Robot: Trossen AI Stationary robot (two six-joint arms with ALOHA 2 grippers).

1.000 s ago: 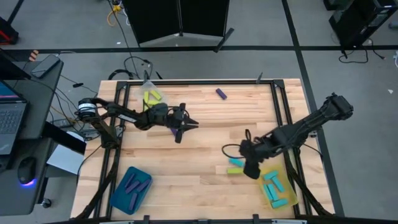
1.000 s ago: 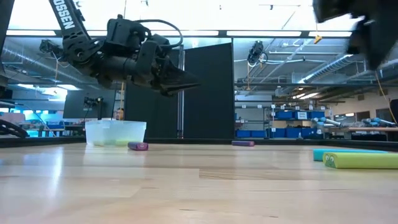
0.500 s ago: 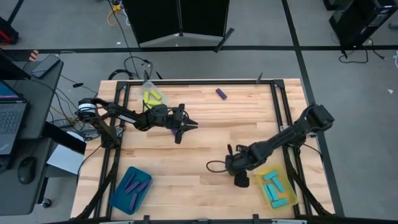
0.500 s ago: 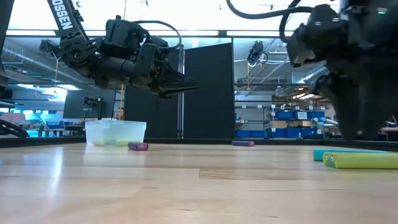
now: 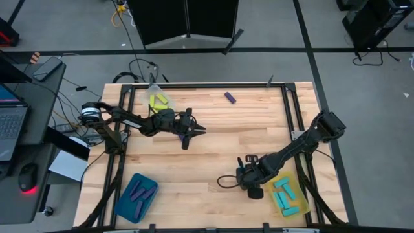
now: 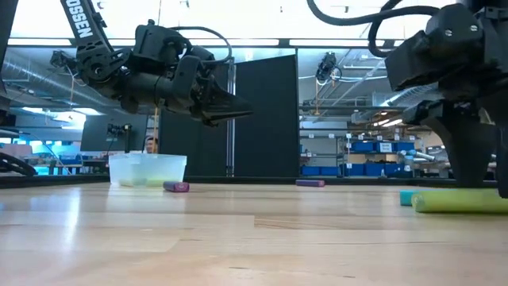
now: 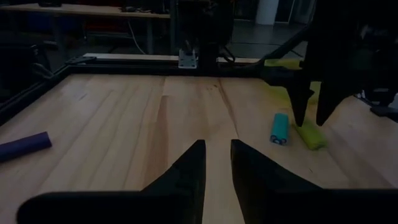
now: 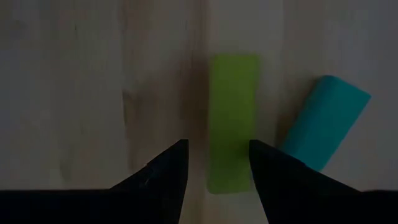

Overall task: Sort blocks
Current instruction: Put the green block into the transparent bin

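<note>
A yellow-green block (image 8: 233,121) and a cyan block (image 8: 323,130) lie flat side by side on the table near the yellow tray (image 5: 294,200). My right gripper (image 8: 216,163) is open and points down just above them. Its fingers stand on either side of the yellow-green block, close to it but apart. In the high view the gripper (image 5: 249,182) hides both blocks. My left gripper (image 5: 194,133) waits only slightly open in the air above the table's far left part. One purple block (image 5: 229,97) lies near the far edge, another purple block (image 6: 176,187) beside the clear tray (image 6: 147,168).
The yellow tray holds several cyan blocks (image 5: 284,193). A teal tray (image 5: 137,194) at the near left holds purple blocks. The clear tray (image 5: 157,100) at the far left holds yellow-green blocks. A black frame (image 5: 288,103) borders the table. Bare wood lies across the middle.
My right gripper has shifted only a little sideways beside the yellow tray. It has come down until its fingers hang just above the yellow-green and cyan blocks. The blocks have stayed where they were.
</note>
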